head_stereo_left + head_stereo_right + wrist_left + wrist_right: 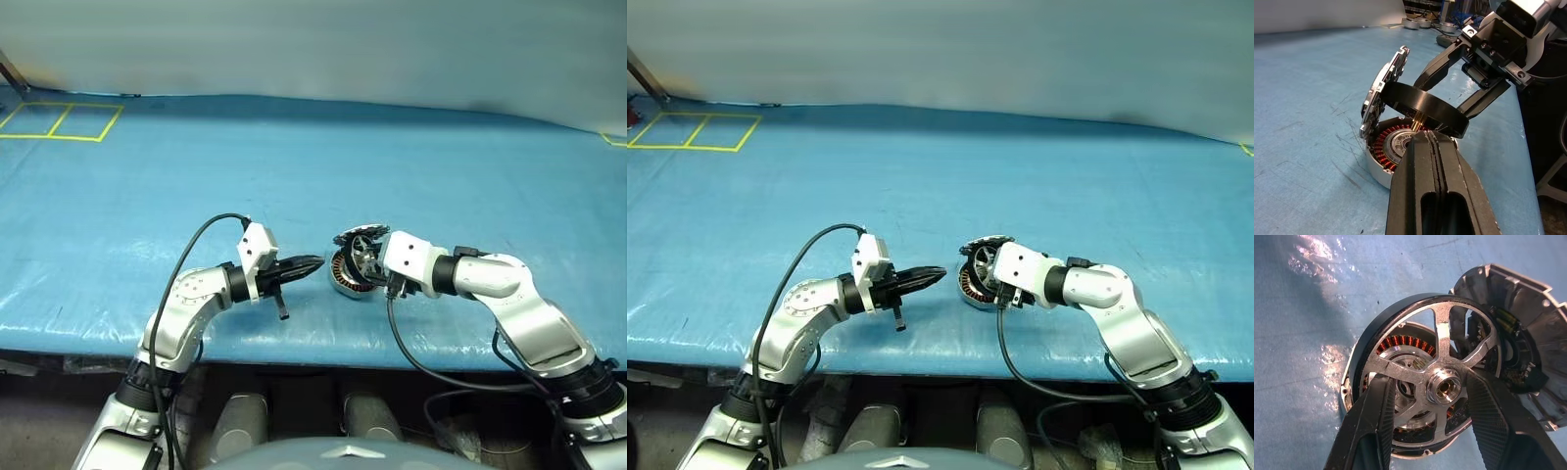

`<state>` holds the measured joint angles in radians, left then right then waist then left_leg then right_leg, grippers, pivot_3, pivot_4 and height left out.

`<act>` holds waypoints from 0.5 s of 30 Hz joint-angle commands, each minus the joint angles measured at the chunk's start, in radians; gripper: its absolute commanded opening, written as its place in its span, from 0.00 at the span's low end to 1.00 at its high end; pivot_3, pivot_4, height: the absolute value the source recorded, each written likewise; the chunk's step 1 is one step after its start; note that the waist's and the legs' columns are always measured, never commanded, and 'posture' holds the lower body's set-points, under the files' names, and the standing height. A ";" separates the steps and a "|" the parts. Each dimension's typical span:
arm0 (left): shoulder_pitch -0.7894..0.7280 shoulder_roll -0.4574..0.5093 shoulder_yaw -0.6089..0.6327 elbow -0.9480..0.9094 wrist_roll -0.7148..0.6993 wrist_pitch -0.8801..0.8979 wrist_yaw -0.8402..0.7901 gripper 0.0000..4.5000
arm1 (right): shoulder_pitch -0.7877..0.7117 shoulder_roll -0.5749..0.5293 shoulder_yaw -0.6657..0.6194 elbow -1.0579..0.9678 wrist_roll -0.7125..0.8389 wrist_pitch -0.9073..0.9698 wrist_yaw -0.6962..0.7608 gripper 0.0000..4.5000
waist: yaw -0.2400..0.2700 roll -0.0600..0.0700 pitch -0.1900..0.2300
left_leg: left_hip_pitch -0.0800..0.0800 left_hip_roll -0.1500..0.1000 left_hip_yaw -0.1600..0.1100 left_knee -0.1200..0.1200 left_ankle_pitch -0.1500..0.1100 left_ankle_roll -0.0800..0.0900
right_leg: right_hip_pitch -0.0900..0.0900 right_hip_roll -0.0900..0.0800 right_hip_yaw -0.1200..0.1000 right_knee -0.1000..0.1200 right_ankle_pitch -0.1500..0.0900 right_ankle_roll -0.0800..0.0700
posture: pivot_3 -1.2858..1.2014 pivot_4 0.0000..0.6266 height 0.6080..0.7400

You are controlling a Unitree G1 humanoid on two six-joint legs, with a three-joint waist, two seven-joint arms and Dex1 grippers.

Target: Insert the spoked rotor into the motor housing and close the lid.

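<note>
Blue table (pixel 294 157) from the head views: the right gripper (pixel 364 257) is right at the silver motor housing (pixel 343 277), nearer than the left gripper (pixel 306 266), whose fingers are pressed together, pointing level at it. Left wrist view: the black spoked rotor (pixel 1422 105) hangs tilted just over the copper windings, lid (pixel 1382 90) hinged up behind. Right wrist view: fingers (pixel 1374 426) stand apart on either side of the rotor's hub, which is tilted and off to the right of the housing's bore.

rotor (pixel 1442 387): black, tilted over housing | housing (pixel 1382 161): silver, copper windings | lid (pixel 1382 90): propped upright
</note>
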<state>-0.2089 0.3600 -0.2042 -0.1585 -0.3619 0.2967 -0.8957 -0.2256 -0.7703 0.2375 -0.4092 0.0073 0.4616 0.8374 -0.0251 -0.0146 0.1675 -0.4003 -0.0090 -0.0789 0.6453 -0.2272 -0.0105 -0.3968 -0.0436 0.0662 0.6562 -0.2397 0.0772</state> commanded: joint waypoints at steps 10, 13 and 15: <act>0.003 0.000 0.008 0.009 0.001 -0.037 -0.007 0.00 | -0.024 -0.040 -0.008 0.010 -0.050 -0.053 0.029 0.42 | 0.001 0.000 0.000 | 0.000 0.000 0.000 0.000 0.000 0.000 | 0.000 0.000 0.000 0.000 0.002 0.001 | 0.52 0.24 1.00; -0.001 -0.003 0.005 0.017 0.003 -0.043 -0.005 0.00 | -0.022 -0.034 0.007 0.026 -0.067 -0.061 0.022 0.42 | 0.002 0.000 0.000 | 0.000 0.000 0.000 0.000 0.000 0.000 | 0.000 0.000 0.000 0.000 0.002 0.001 | 0.52 0.24 1.00; -0.002 -0.004 0.005 0.020 0.004 -0.047 -0.006 0.00 | -0.019 -0.032 0.012 0.033 -0.075 -0.062 0.020 0.42 | 0.002 0.000 0.000 | 0.000 0.000 0.000 0.000 0.000 0.000 | 0.000 0.000 0.000 0.000 0.002 0.002 | 0.52 0.24 1.00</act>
<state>-0.2056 0.3581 -0.2045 -0.1230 -0.3554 0.2744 -0.8961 -0.2337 -0.7995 0.2581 -0.3804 -0.0533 0.4087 0.8646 -0.0235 -0.0145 0.1676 -0.4004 -0.0090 -0.0789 0.6456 -0.2273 -0.0105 -0.3968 -0.0436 0.0663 0.6561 -0.2376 0.0787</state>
